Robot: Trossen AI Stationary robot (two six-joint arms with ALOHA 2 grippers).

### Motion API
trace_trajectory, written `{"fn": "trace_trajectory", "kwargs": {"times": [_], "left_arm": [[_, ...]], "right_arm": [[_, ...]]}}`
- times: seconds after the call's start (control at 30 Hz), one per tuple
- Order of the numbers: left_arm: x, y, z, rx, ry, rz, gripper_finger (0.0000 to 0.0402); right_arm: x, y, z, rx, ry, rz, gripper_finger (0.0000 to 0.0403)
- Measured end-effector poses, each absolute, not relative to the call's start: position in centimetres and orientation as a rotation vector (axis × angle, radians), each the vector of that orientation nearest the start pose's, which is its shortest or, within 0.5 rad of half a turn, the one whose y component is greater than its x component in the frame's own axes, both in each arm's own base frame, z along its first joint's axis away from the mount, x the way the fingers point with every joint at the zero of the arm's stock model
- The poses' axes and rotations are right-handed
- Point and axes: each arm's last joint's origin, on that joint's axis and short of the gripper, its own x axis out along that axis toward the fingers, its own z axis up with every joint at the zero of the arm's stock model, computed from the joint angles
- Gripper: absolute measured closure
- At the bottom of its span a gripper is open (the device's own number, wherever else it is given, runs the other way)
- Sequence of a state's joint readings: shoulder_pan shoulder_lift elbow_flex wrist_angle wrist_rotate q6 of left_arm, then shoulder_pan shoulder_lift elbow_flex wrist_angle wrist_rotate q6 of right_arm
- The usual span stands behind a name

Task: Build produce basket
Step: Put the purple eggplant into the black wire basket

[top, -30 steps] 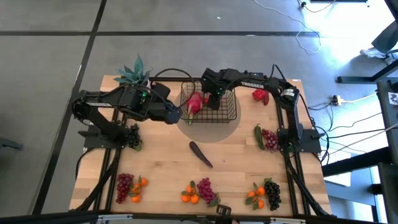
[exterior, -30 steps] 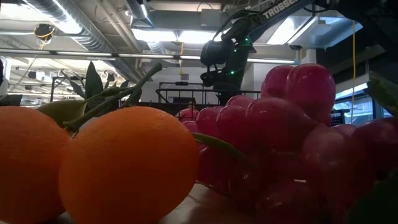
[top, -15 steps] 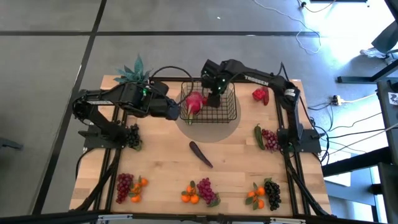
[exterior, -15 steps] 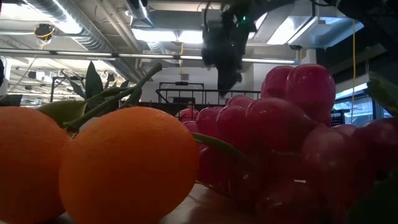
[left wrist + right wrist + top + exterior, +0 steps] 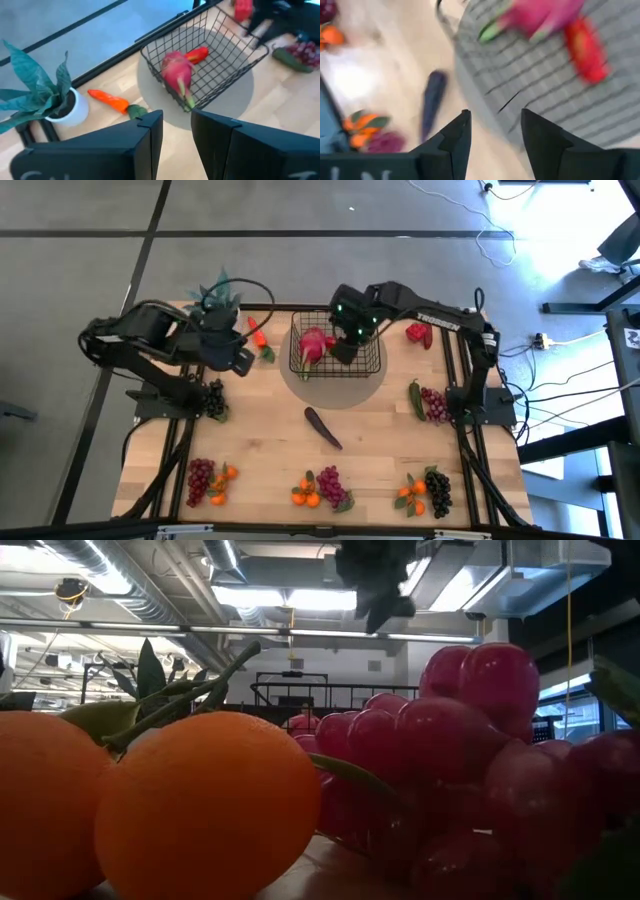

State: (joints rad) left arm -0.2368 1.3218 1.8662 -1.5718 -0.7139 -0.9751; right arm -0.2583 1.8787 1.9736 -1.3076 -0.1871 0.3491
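The black wire basket (image 5: 338, 346) stands on a grey round mat at the table's far middle. A pink-red radish (image 5: 312, 343) lies in its left part, also seen in the left wrist view (image 5: 177, 72), with a red pepper (image 5: 198, 54) behind it. My left gripper (image 5: 241, 360) is open and empty, left of the basket (image 5: 215, 47). My right gripper (image 5: 347, 348) is open and empty, high over the basket; it shows at the top of the low view (image 5: 385, 585). A carrot (image 5: 258, 337) lies on the table between my left gripper and the basket.
A potted plant (image 5: 215, 298) stands at the far left. A second red pepper (image 5: 418, 333) lies right of the basket, a dark eggplant (image 5: 322, 427) at the table's middle. Grape bunches and oranges (image 5: 320, 488) line the near edge and right side (image 5: 430, 402).
My left gripper has drawn back from the basket's left rim toward the table's left edge; the radish stays in the basket, and the carrot now shows. My right gripper has risen above the basket.
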Motion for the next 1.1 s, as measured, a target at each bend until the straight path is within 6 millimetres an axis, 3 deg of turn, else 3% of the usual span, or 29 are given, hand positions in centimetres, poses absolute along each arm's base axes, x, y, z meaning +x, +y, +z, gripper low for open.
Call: {"fn": "trace_trajectory", "kwargs": {"times": [0.27, 0.53, 0.73, 1.1], "left_arm": [[14.7, -2.5, 43.2, -0.337, 0.68, 0.775, 0.0312], [13.8, -2.9, 41.1, -0.331, 0.748, 0.716, 0.0311], [13.6, -3.5, 40.9, -0.319, 0.758, 0.666, 0.0311], [13.4, -4.5, 40.9, -0.305, 0.767, 0.59, 0.0311]], "right_arm": [[37.1, -1.6, 35.0, 0.735, 1.177, -0.345, 0.0246], [38.1, 3.0, 34.9, 0.778, 1.089, -0.398, 0.0246], [39.4, 5.4, 32.6, 0.757, 1.136, -0.421, 0.0246], [43.0, 8.3, 26.3, 0.697, 1.219, -0.415, 0.0246]]}}
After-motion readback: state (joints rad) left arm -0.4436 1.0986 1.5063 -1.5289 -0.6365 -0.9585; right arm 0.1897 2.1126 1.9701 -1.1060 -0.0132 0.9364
